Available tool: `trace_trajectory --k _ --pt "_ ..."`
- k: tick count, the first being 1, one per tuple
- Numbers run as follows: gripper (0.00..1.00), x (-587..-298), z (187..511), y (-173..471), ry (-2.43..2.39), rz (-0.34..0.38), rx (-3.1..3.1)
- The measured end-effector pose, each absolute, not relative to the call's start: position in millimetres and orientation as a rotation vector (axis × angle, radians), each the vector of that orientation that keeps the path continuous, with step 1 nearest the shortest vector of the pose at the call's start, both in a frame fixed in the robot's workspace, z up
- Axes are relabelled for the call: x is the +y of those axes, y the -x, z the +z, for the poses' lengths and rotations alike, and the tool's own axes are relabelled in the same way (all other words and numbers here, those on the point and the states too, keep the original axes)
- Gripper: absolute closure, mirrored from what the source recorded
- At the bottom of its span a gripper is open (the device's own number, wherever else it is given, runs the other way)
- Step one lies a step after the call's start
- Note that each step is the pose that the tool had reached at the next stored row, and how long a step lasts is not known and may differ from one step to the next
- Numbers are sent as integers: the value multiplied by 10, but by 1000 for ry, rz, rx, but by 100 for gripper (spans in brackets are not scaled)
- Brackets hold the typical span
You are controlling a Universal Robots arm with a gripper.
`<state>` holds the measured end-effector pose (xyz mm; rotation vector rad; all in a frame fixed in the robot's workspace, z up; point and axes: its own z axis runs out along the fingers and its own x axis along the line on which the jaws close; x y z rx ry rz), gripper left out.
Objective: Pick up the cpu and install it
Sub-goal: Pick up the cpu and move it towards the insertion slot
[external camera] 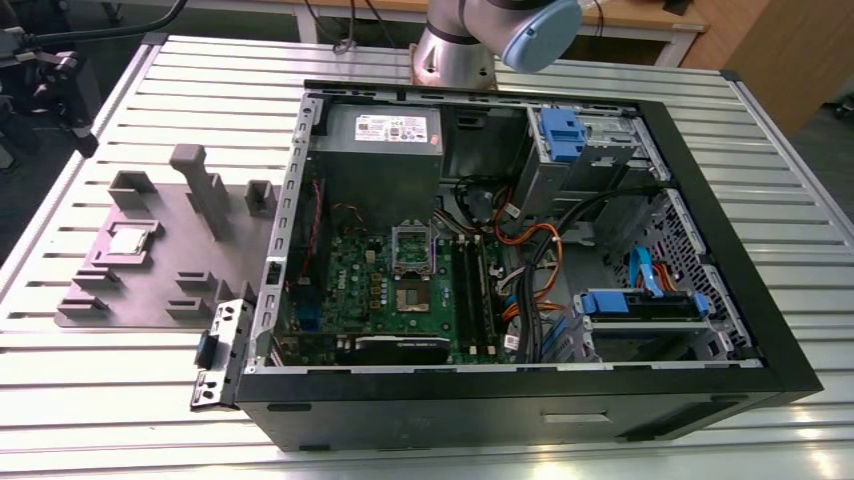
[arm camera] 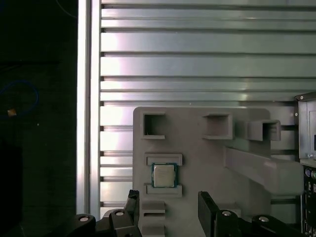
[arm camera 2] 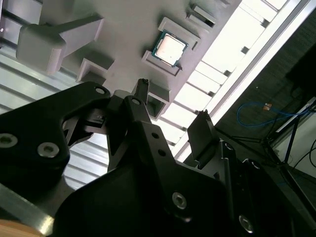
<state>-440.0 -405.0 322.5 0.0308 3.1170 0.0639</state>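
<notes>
Your hand released, empty, lined up over cpu, not touching. Cpu lies flat between two locating blocks on grey fixture plate, held square for your grasp. Farther: slatted surface, open computer case, side off for access.

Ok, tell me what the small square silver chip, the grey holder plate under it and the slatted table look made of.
The small square silver chip: metal lid, by its bright sheen, with a darker rim, probably circuit board. The grey holder plate: matte, uniform grey with blocky pockets, likely plastic. The slatted table: ribbed silver profiles that glare under light, apparently aluminium.
</notes>
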Motion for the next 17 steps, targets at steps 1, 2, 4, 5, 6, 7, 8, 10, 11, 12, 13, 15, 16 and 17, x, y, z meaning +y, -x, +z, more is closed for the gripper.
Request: trace_trajectory --k 1,2,4,5,6,7,8,10,11,12,13,15,16,17 --pt "41 -4050 3213 4400 -30 64 3117" --pt "41 -4050 3196 4400 -29 64 3117" --pt "41 -4050 3160 4400 -29 64 3117" --pt "41 -4050 3142 4400 -29 64 3117" --pt "41 -4050 3124 4400 -29 64 3117" --pt "41 -4050 3106 4400 -29 64 3117" --pt "41 -4050 3087 4399 -29 64 3117" --pt "41 -4050 3051 4394 -29 64 3117" --pt "41 -4050 3032 4391 -29 64 3117" --pt "41 -4050 3016 4388 -29 64 3117" --pt "41 -4050 3006 4386 -29 64 3117" --pt "41 -4050 3004 4386 -29 64 3117" --pt "41 -4050 3004 4386 -29 64 3117" --pt "41 -4050 3000 4386 -29 64 3117"
